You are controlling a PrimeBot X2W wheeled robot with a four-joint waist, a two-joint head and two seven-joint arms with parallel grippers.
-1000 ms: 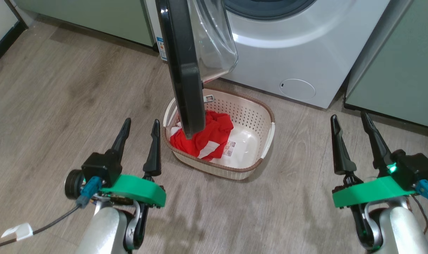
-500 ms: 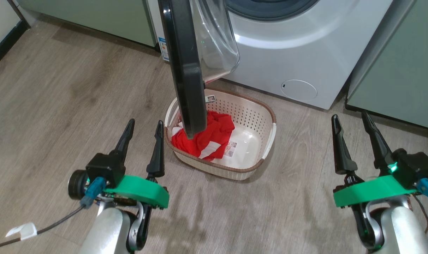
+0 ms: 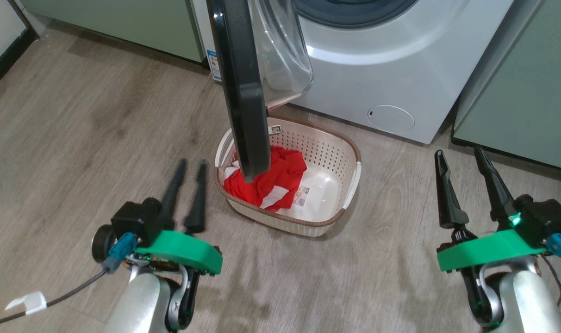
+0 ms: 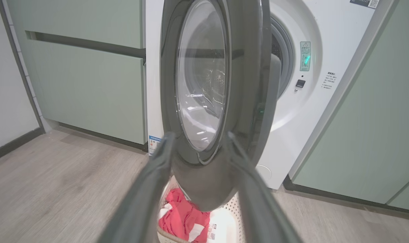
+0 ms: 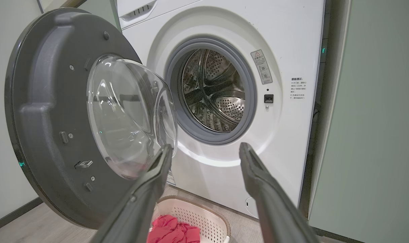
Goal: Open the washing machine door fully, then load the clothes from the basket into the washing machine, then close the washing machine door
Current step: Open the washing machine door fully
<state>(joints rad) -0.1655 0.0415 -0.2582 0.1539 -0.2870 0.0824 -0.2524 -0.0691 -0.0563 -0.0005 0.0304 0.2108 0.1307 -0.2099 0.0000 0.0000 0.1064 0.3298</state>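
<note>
The left gripper is hovering at the lower left of the head view. Its two dark fingers are blurred but standing a narrow gap apart, with nothing between them, and the tips are pointing just beside the left end of the basket. The right gripper is hanging at the lower right, fingers spread wide and holding nothing, well apart from the basket. The basket is sitting on the wood-look floor in the middle of the frame, near the front of the washing machine. The clothes are lying bunched in the basket's left half, partly hidden behind the washing machine door. The door is hanging open, edge-on, from the top centre down over the basket. In the right wrist view the steel drum is showing in the upper middle.
</note>
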